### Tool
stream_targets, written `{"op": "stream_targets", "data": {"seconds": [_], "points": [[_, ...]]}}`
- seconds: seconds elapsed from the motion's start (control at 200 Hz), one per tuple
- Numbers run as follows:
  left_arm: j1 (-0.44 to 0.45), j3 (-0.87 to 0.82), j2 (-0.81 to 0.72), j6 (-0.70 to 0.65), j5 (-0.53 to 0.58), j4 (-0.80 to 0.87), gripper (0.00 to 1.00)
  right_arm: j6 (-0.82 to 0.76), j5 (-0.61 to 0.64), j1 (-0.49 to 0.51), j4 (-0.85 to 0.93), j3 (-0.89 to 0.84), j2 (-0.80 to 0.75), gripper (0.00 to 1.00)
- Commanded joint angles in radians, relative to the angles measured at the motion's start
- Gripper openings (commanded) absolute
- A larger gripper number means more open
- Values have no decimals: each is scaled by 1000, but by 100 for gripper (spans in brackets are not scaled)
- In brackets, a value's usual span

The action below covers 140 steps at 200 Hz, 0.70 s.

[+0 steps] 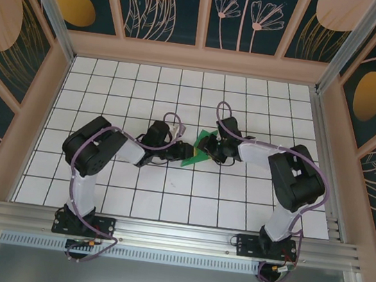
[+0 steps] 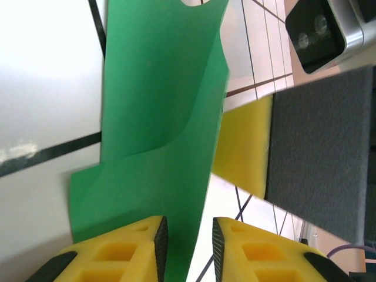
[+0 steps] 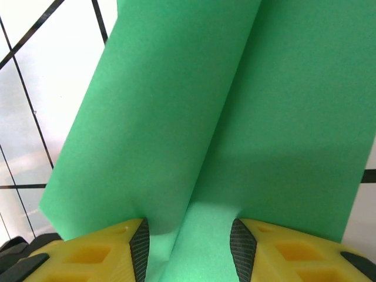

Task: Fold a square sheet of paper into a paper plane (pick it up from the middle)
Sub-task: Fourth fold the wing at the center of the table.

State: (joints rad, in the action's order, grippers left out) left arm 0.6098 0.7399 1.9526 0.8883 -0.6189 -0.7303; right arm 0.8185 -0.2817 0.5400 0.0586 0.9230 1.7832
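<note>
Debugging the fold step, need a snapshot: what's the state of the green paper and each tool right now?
green paper: creased, folded into angled panels, one flap bent up.
left tool: jaws apart, paper edge running between them, not clamped.
right tool: jaws apart, the paper's fold sitting between them; firm grip unclear.

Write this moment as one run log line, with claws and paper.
object: green sheet, creased, between both claws | left claw: open, sheet edge in gap | right claw: open, crease in gap
</note>
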Motion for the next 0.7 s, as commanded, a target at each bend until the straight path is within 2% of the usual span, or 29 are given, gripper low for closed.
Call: {"op": "stream_targets", "data": {"seconds": [0.0, 0.275, 0.47, 0.695], "points": [[2, -18, -49, -51, 16, 43, 31, 13, 105, -17, 119, -14, 62, 46], [1, -30, -98, -101, 34, 60, 35, 8, 78, -17, 80, -27, 50, 48], [3, -38, -120, -150, 79, 144, 36, 9, 72, -19, 80, -26, 53, 49], [30, -18, -88, -175, 81, 175, 36, 8, 52, -18, 63, -32, 52, 51]]}}
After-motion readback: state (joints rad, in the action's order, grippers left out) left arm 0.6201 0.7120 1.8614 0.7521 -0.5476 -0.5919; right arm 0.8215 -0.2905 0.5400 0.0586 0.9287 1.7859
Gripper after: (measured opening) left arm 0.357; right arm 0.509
